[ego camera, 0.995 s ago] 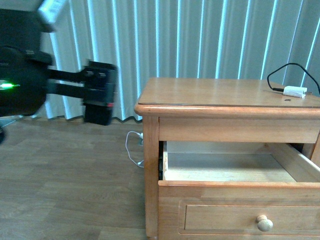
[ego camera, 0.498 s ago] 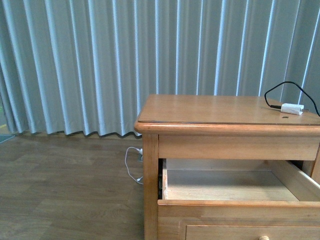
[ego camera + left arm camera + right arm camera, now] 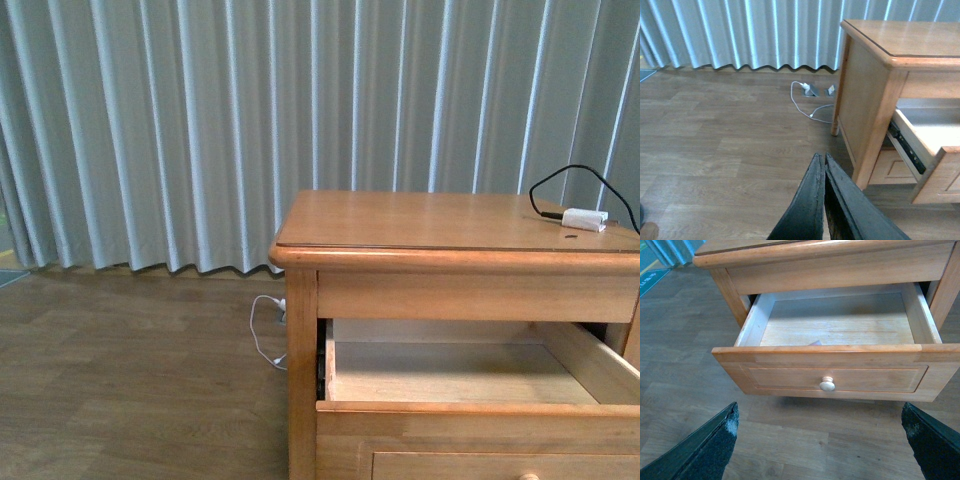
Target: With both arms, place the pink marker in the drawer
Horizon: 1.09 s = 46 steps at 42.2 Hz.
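A honey-coloured wooden bedside table (image 3: 420,220) with a smooth, glossy top and rounded edges fills the four o'clock part of the front view. It stands on a grey-brown plank-pattern floor (image 3: 120,380) before a pale blue-grey pleated curtain (image 3: 150,130). At the two o'clock corner of the table top lies a small white box (image 3: 583,218) on a looping black cable (image 3: 560,180). A thin white cable (image 3: 262,335) curls on the floor at the table's nine o'clock side.

The table's top drawer (image 3: 460,407) is pulled out. It has a pale, matt bare-wood inside, a recessed-panel front and one round, light wooden knob (image 3: 827,384). In the right wrist view a sliver of the pink marker (image 3: 815,343) shows inside the drawer. It lies on the floor of the drawer close behind the front board, roughly in line with the knob; the board hides most of it.

Neither arm shows in the front view. The left pincer (image 3: 823,159) is clenched, its flat black fingers pressed together with nothing between them, and it hangs over bare floor beside the table. The right pincer (image 3: 819,412) is released, spread very wide. Its rough, dark fingers (image 3: 715,445) sit at the edges of its own camera's picture, touching nothing, in front of the open drawer.
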Available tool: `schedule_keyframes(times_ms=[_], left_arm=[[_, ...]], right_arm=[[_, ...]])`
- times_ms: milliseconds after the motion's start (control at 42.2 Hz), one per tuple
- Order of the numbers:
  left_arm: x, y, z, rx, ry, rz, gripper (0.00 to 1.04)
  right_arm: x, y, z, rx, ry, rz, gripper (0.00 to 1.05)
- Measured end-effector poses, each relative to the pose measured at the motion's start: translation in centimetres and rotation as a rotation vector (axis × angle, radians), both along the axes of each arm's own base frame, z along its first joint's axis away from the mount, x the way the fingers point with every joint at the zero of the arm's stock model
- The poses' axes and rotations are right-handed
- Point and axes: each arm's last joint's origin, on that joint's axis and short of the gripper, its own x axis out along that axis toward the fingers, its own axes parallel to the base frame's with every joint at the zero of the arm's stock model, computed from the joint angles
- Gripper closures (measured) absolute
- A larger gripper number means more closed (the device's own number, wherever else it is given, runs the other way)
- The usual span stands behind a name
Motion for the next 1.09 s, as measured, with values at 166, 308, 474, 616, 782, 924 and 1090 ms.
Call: schedule_keyframes(times_ms=[166,308,474,616,782,924,1090], left_arm=[[-1.1,0.4,-0.9,-0.001,0.000,0.016,1.01],[-1.8,0.4,-1.3,-0.001,-0.001,0.016,1.01],[-2.3,0.4,-1.6,0.000,-0.002,0.016,1.01],[-2.7,0.4,-2.1,-0.001,-0.012,0.016,1.01],[-3.1,0.4,-1.8,-0.001,-0.031,0.016,1.01],[-3.5,0.4,-1.8,-0.001,-0.030,0.016,1.01],[-3.9,0.4,-1.9,-0.001,-0.031,0.016,1.01]], right_arm=[[0.0,0.0,0.0,0.000,0.000,0.000,0.09],[0.0,0.0,0.0,0.000,0.000,0.000,0.09],[0.0,0.0,0.0,0.000,0.000,0.000,0.09],[0.0,0.0,0.0,0.000,0.000,0.000,0.09],[0.0,0.0,0.0,0.000,0.000,0.000,0.09],[0.0,0.0,0.0,0.000,0.000,0.000,0.09],[0.0,0.0,0.0,0.000,0.000,0.000,0.09]])
